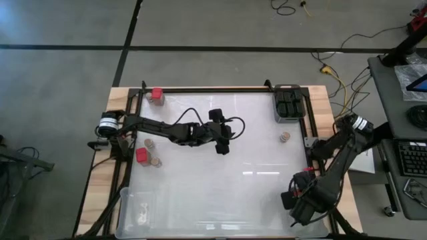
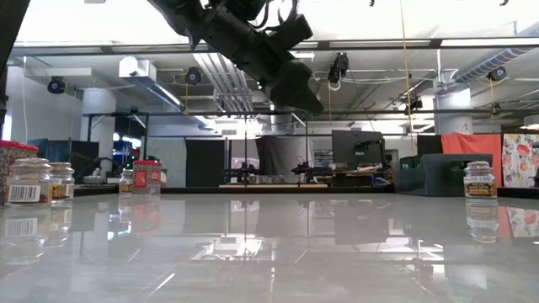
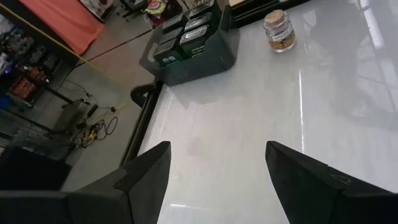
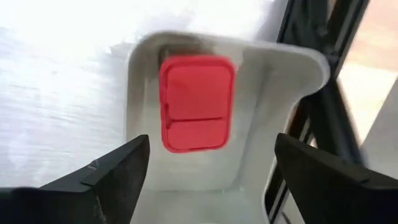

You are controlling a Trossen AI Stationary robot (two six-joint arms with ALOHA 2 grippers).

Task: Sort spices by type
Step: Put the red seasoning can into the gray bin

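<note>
- Spices are lying scattered across the white table: a red-topped jar is sitting in a clear corner bin directly under the right gripper, which is hanging above it with its fingers spread wide and nothing between them.
- Seen through the right wrist camera, the red lid's longer side is running roughly in line with the gap between the fingers, so the jar is looking released rather than held.
- Another round tan-lidded jar is standing alone on the right half of the table, just below the dark tray of black jars.
- Left gripper is hovering near mid-table, open and empty, and pointing toward that lone jar, which is lying ahead of its fingers and well apart; it looks to be the nearer arm for that pick.
- More jars are waiting on the left side: a red one at the far corner, and another red one with two tan-lidded jars beside it.
- A second clear bin is sitting at the near left corner.
- Glossy tabletop is mirroring the ceiling lights; beyond it, a workshop with desks and cabling is showing.
</note>
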